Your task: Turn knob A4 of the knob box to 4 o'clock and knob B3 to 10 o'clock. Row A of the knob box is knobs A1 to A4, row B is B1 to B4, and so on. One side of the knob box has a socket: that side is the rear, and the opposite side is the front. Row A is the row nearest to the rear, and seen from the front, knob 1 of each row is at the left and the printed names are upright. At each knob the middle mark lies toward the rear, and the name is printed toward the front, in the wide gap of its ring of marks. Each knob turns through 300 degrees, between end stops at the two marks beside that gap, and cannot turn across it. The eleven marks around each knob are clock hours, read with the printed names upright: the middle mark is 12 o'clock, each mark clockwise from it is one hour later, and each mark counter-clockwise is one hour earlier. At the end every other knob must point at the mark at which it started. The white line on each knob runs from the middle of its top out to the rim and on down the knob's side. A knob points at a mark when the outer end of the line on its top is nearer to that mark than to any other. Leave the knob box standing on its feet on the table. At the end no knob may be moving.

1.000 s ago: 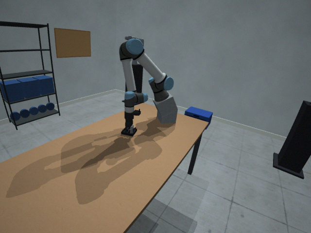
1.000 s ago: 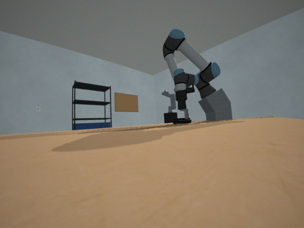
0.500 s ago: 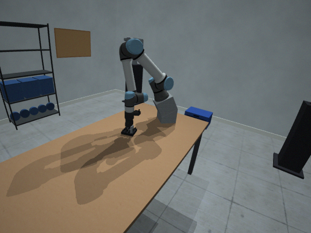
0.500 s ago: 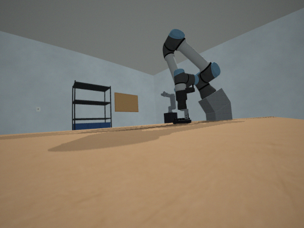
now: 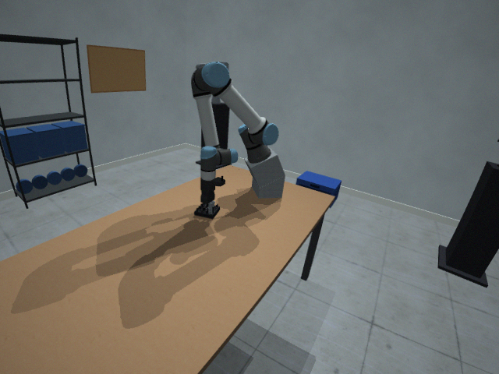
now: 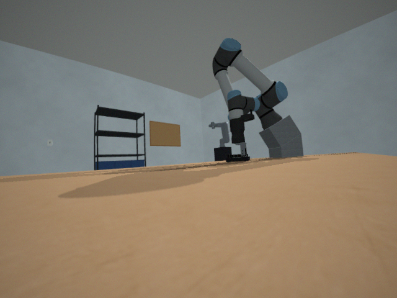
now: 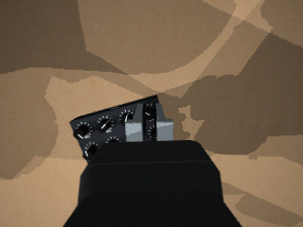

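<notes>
Three blue bins stand side by side on one board of the shelf rack. Their insides are out of sight, so what they contain cannot be told. Below them, five round blue things sit in a row on the lowest board. Another blue box shows beyond the far end of the desk, its contents hidden as well.

The knob box rests on the desk, near the arm and its grey base. It carries dark knobs with white lines, each ringed by pale marks. Several knobs show in the wrist view, while the black housing hides the rest.

Directly over one end of the knob box, the end effector points down, its two grey fingers a narrow gap apart. Whether they clamp a knob cannot be told.

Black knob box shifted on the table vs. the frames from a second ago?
No visible shift: the black rectangular knob box sits at the same spot relative to the grey angular pedestal.
</notes>
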`<state>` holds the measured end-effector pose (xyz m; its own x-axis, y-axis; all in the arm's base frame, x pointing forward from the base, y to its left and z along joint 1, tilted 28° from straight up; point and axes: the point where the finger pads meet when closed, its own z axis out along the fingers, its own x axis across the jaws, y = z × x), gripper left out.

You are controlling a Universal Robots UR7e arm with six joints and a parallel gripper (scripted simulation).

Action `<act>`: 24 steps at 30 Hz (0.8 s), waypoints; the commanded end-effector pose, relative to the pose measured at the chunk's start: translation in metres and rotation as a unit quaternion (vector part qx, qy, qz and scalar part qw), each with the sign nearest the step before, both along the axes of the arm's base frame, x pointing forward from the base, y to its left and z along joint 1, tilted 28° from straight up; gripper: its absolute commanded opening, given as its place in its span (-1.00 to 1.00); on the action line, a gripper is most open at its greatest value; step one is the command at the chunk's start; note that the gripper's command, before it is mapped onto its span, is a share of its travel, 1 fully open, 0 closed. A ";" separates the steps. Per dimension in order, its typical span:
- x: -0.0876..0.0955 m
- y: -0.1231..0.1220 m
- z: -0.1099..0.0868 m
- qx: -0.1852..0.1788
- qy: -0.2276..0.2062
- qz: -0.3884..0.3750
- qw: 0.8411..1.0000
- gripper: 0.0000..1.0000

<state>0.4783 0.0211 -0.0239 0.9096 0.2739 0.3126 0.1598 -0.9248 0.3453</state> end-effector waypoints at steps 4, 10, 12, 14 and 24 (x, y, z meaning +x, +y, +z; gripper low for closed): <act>0.000 0.000 0.000 0.018 -0.014 -0.044 0.999 -0.40; 0.000 0.000 0.000 0.041 -0.029 -0.096 0.994 -0.40; 0.000 0.000 0.000 0.049 -0.035 -0.115 0.992 -0.40; 0.000 0.000 0.000 0.057 -0.040 -0.133 0.989 -0.40; 0.000 0.000 0.000 0.090 -0.063 -0.210 0.972 -0.40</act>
<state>0.4783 0.0211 -0.0239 0.8994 -0.1105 0.4230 -0.2092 -0.9583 0.1945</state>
